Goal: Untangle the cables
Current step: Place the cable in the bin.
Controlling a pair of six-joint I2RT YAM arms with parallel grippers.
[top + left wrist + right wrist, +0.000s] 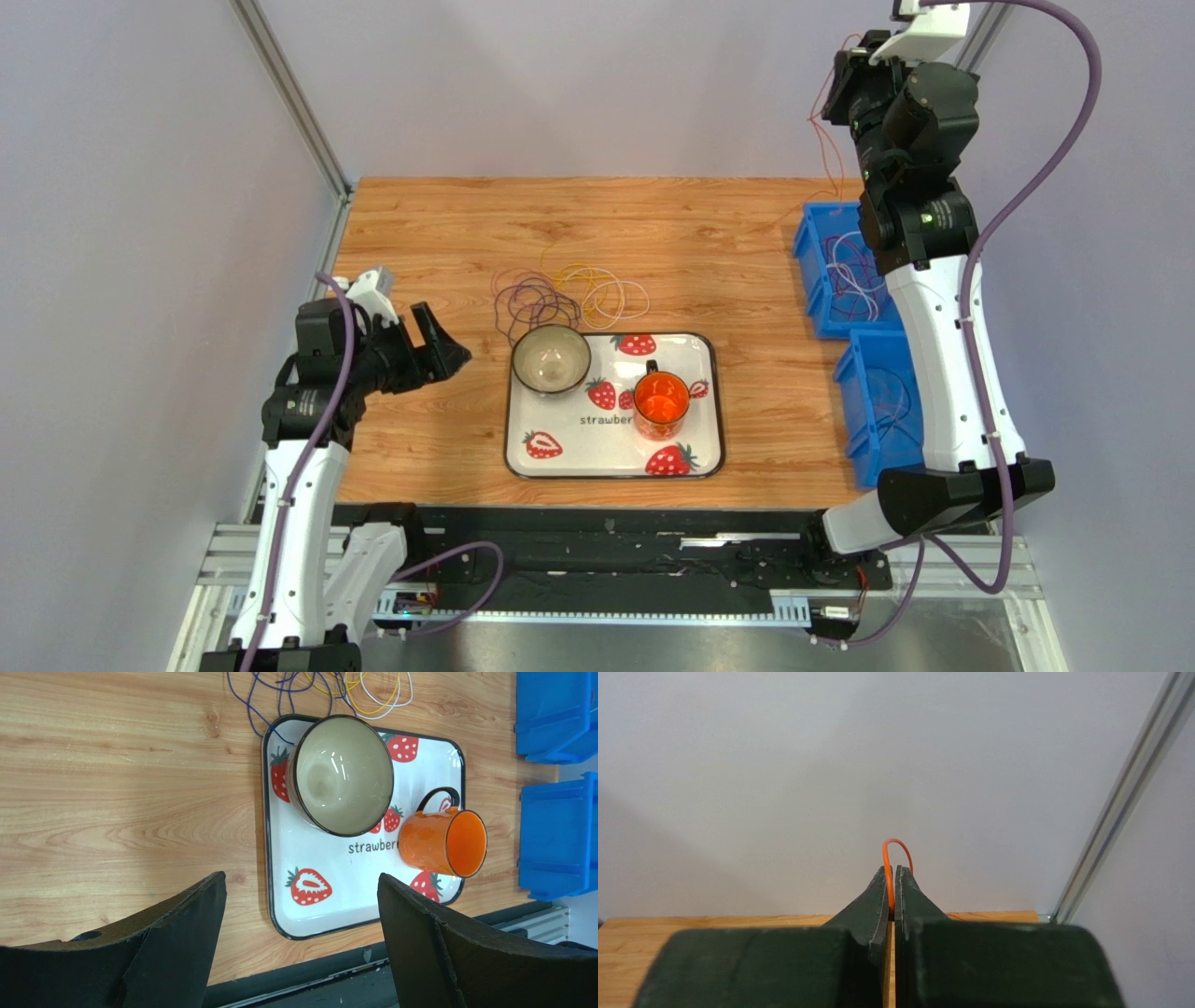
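Wooden table: cables abut tray holding bowl, mug.

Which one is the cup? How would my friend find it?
Look at the wooden table and find the white rectangular tray printed with red strawberries. Two things stand on it: a cream bowl with a dark rim and, on its right in the top view, the glossy orange cup. Only the cup is bright orange and has a dark handle.

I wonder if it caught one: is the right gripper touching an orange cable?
Touching. The right wrist view shows the orange cable pinched in the shut right gripper.
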